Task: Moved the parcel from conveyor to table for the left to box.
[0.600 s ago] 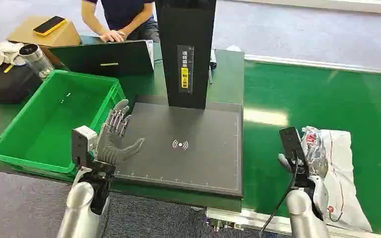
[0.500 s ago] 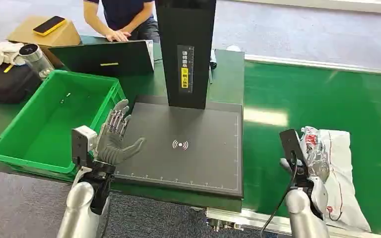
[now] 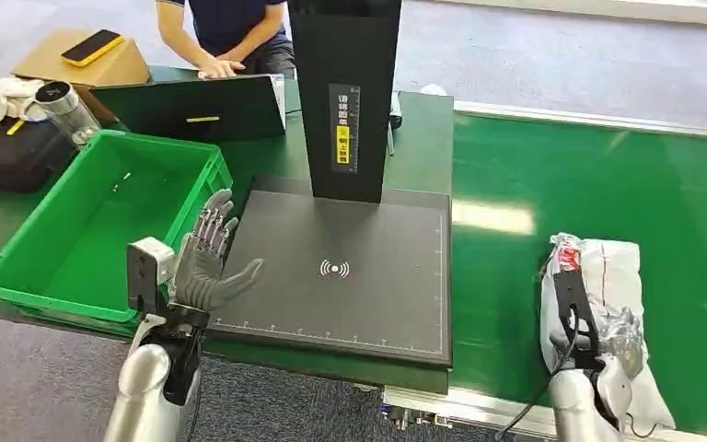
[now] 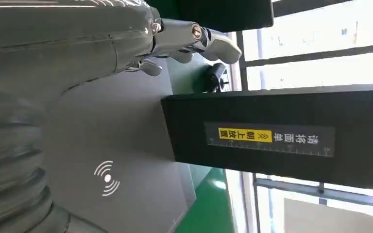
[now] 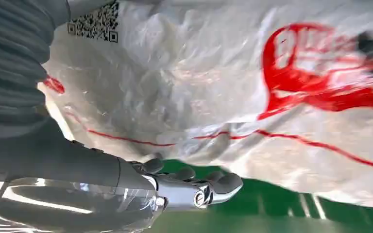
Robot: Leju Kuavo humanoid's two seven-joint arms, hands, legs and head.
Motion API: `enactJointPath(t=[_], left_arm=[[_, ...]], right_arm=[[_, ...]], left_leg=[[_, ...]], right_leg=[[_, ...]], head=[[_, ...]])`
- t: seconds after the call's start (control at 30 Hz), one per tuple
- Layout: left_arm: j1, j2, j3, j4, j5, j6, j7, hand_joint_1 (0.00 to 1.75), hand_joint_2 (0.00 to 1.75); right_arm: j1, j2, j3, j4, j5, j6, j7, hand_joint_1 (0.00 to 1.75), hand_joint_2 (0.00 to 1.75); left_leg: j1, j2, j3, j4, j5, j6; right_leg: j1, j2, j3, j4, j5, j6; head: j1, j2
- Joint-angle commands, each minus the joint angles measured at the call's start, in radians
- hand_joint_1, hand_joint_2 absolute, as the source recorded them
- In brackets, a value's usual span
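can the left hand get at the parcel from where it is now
Probably not. The left hand hovers open at the scanner pad's near-left corner, while the parcel lies across the pad on the conveyor, under the right hand.

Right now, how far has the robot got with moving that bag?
Nothing looks done yet: the white parcel lies on the green conveyor. In hand: the right hand is at the parcel, though a firm grip isn't clear. Left: carrying it to the dark pad, where the open left hand waits beside the green box.
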Motion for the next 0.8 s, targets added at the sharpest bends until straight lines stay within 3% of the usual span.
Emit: enactJointPath(t=[0.03, 0.27, 0.3, 0.33, 0.37, 0.8], left_arm=[[-0.005, 0.006, 0.019, 0.002, -0.006, -0.004, 0.011, 0.00, 1.75], [0.003, 0.007, 0.034, 0.010, -0.014, 0.002, 0.010, 0.00, 1.75], [0.003, 0.009, 0.036, 0.010, -0.015, 0.002, 0.010, 0.00, 1.75], [0.003, 0.008, 0.044, 0.010, -0.013, 0.003, 0.009, 0.00, 1.75], [0.004, 0.009, 0.045, 0.009, -0.012, 0.002, 0.009, 0.00, 1.75], [0.031, 0.007, 0.036, -0.026, -0.018, 0.003, 0.013, 0.00, 1.75]], right_arm=[[0.033, -0.017, -0.127, 0.109, 0.045, 0.061, 0.042, 0.00, 1.75], [0.047, -0.005, -0.104, 0.134, 0.020, 0.178, -0.028, 0.00, 1.75], [0.047, -0.004, -0.102, 0.133, 0.020, 0.178, -0.028, 0.28, 1.75], [0.047, -0.003, -0.097, 0.129, 0.006, 0.186, -0.041, 1.59, 1.75], [0.047, -0.003, -0.095, 0.128, 0.003, 0.188, -0.044, 1.75, 1.75], [0.034, 0.006, -0.029, 0.082, -0.033, 0.180, -0.065, 1.75, 1.75]], left_leg=[[0.001, -0.002, 0.004, -0.002, -0.001, -0.002], [0.001, -0.001, 0.005, -0.002, -0.001, -0.002], [0.001, -0.001, 0.008, -0.003, -0.001, -0.003], [0.001, -0.002, 0.010, -0.004, -0.002, -0.003], [0.001, -0.001, 0.006, -0.002, -0.001, -0.002], [0.001, 0.001, 0.007, -0.001, -0.001, -0.002]], right_leg=[[0.001, -0.002, 0.005, -0.003, -0.001, 0.000], [0.001, -0.002, 0.005, -0.003, -0.001, 0.000], [0.001, -0.001, 0.009, -0.004, -0.001, 0.000], [0.001, -0.002, 0.011, -0.005, -0.001, 0.000], [0.001, -0.002, 0.007, -0.003, -0.001, 0.000], [0.001, 0.001, 0.008, -0.002, 0.000, 0.000]], head=[[0.000, 0.000], [0.000, 0.000], [0.000, 0.000], [0.000, 0.000], [0.000, 0.000], [0.000, 0.000]])
